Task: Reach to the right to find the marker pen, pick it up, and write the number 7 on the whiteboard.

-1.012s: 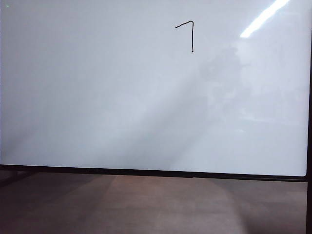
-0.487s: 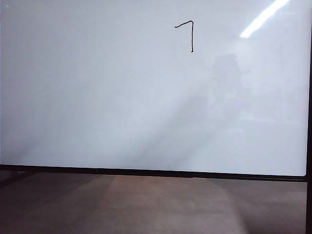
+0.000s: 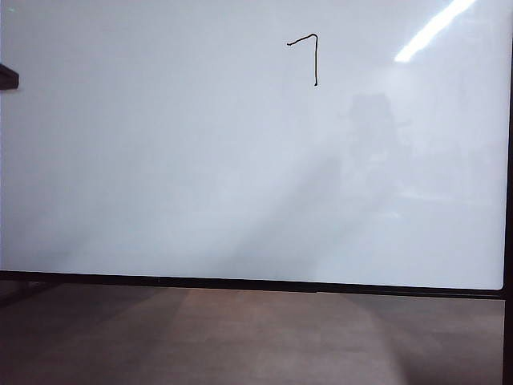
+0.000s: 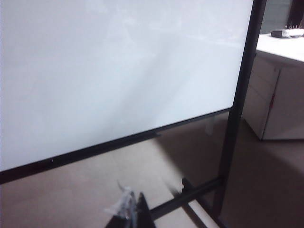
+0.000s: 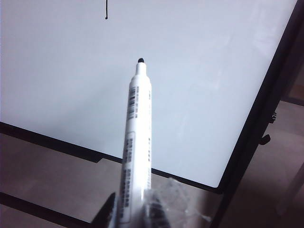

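The whiteboard (image 3: 160, 160) fills the exterior view, glossy white with a thin black frame. The number 7 (image 3: 309, 56) stands on it at the upper middle, a thin black figure; the foot of its stem (image 5: 106, 12) shows in the right wrist view. My right gripper (image 5: 133, 213) is shut on the marker pen (image 5: 137, 142), a white barrel with a dark tip that points at the board, short of the surface and below the stem. My left gripper (image 4: 135, 211) hangs shut and empty over the floor in front of the board's lower frame. A dark bit (image 3: 6, 77) pokes in at the exterior view's left edge.
The board's black stand post (image 4: 237, 109) and foot bar (image 4: 190, 194) rise from the brown floor (image 3: 256, 337). A white cabinet (image 4: 280, 95) with small items on top stands beyond the post. A bright light streak (image 3: 433, 28) reflects at the board's upper right.
A dark bit has come into the exterior view at the left edge. The faint grey shadow on the board under the 7 has drifted slightly. The 7 is unchanged.
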You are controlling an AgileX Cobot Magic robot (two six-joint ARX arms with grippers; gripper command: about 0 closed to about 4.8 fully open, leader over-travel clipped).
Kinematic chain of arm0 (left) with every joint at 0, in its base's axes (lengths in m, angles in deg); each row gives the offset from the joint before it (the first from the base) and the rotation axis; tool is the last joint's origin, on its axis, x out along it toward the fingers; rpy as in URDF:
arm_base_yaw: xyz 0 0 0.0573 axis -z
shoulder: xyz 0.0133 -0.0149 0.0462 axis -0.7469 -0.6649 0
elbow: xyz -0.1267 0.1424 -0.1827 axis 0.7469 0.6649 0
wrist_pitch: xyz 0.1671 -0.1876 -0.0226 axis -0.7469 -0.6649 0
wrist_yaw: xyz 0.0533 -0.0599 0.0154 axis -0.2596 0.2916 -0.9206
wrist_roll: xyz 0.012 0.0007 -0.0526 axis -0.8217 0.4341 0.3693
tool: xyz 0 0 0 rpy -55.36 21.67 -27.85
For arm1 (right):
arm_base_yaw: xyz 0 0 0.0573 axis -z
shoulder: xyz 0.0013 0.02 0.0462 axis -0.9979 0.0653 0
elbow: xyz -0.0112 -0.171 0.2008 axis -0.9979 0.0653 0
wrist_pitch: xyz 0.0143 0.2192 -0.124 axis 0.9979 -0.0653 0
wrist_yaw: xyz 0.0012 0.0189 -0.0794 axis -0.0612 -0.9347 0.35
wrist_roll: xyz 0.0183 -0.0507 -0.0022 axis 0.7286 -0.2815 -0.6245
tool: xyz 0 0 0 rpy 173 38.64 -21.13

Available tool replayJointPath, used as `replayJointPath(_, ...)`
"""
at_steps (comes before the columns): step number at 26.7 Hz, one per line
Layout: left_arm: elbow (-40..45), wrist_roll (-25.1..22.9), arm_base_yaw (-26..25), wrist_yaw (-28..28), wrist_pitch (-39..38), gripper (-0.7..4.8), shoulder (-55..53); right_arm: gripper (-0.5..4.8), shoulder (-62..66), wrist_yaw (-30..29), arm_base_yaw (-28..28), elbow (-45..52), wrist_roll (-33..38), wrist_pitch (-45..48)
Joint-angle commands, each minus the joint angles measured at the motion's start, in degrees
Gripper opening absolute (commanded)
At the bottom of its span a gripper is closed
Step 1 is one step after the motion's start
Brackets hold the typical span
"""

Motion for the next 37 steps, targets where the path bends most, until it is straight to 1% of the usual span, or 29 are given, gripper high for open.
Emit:
replayJointPath(1, 0.1, 0.3, -0.1, -3.8, 2.0, -0.05, -0.1, 0.02, 0.0, -0.1, 0.0, -0.2, 0.0, 0.8)
replayJointPath(3, 0.1, 0.3, -1.2, -4.7, 2.3, -0.05, -0.1, 0.03, 0.0, -0.1, 0.0, -0.2, 0.0, 0.8)
replayJointPath(5, 0.1, 0.3, -3.9, -4.5, 2.4, -0.05, -0.1, 0.02, 0.0, -0.1, 0.0, -0.2, 0.0, 0.8)
replayJointPath(7, 0.1, 0.3, -7.9, -3.9, 2.4, -0.05, -0.1, 0.03, 0.0, -0.1, 0.0, -0.2, 0.0, 0.8)
replayJointPath(9, 0.1, 0.3, -12.9, -1.9, 2.5, -0.05, -0.1, 0.03, 0.0, -0.1, 0.0, -0.2, 0.0, 0.8)
replayJointPath(13, 0.0, 0.3, -23.5, 5.6, 2.5, -0.05, -0.1, 0.02, 0.0, -0.1, 0.0, -0.2, 0.0, 0.8)
replayJointPath(15, 0.1, 0.3, -27.7, 8.1, 2.4, -0.05, -0.1, 0.03, 0.0, -0.1, 0.0, -0.2, 0.0, 0.8)
replayJointPath(17, 0.1, 0.3, -31.1, 8.3, 2.4, -0.05, -0.1, 0.02, 0.0, -0.1, 0.0, -0.2, 0.0, 0.8)
replayJointPath(20, 0.1, 0.3, -34.8, 7.6, 2.4, -0.05, -0.1, 0.02, 0.0, -0.1, 0.0, -0.2, 0.0, 0.8)
replayJointPath(24, 1.0, 0.3, -37.6, 7.5, 2.7, -0.05, -0.1, 0.02, 0.0, -0.1, 0.0, -0.2, 0.0, 0.8)
replayJointPath(30, 5.1, 0.3, -37.8, 7.4, 9.6, -0.05, -0.1, 0.02, 0.0, -0.1, 0.0, -0.2, 0.0, 0.8)
replayJointPath(35, 5.2, 0.0, -37.8, 4.1, 9.3, -0.05, -0.1, 0.03, 0.0, -0.1, 0.0, -0.2, 0.0, 0.8)
replayJointPath(37, 5.2, 0.0, -37.8, 3.8, 9.2, -0.05, -0.1, 0.02, 0.0, -0.1, 0.0, -0.2, 0.0, 0.8)
